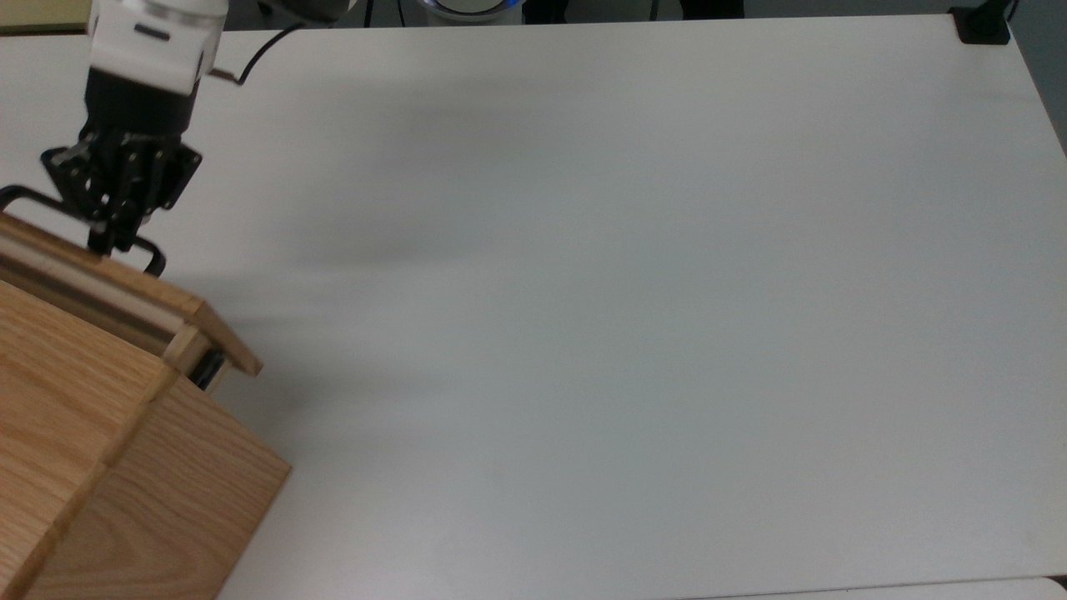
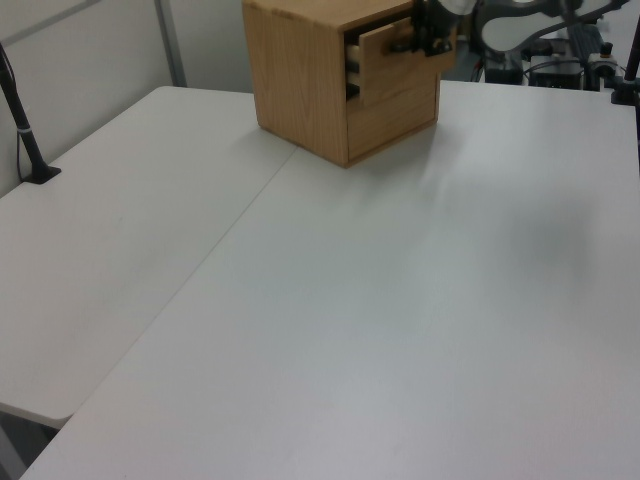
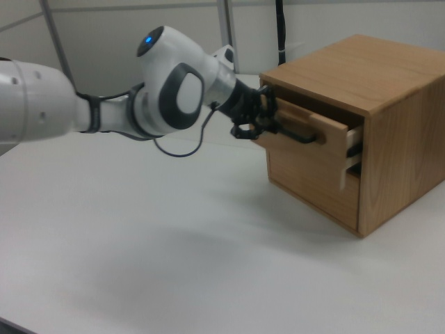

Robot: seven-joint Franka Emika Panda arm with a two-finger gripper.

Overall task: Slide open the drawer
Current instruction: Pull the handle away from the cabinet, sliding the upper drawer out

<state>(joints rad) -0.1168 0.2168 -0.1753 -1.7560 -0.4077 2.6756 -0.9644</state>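
The upper drawer (image 1: 125,286) of a light oak cabinet (image 1: 100,467) stands pulled partway out at the top view's left edge. My gripper (image 1: 104,240) is shut on the drawer's black bar handle (image 1: 155,257). In the right view the drawer (image 3: 313,156) juts out of the cabinet (image 3: 389,90) toward the right view's left, with the gripper (image 3: 268,125) clamped on the handle (image 3: 306,136). In the left view the drawer (image 2: 395,72) sticks out from the cabinet (image 2: 295,75) at the back, the gripper (image 2: 432,40) at its front.
A second drawer (image 3: 306,188) below it is closed. The white table (image 1: 625,292) stretches wide to the top view's right. A black clamp (image 1: 982,25) sits at the far corner, and a black post (image 2: 25,130) stands at the left view's left edge.
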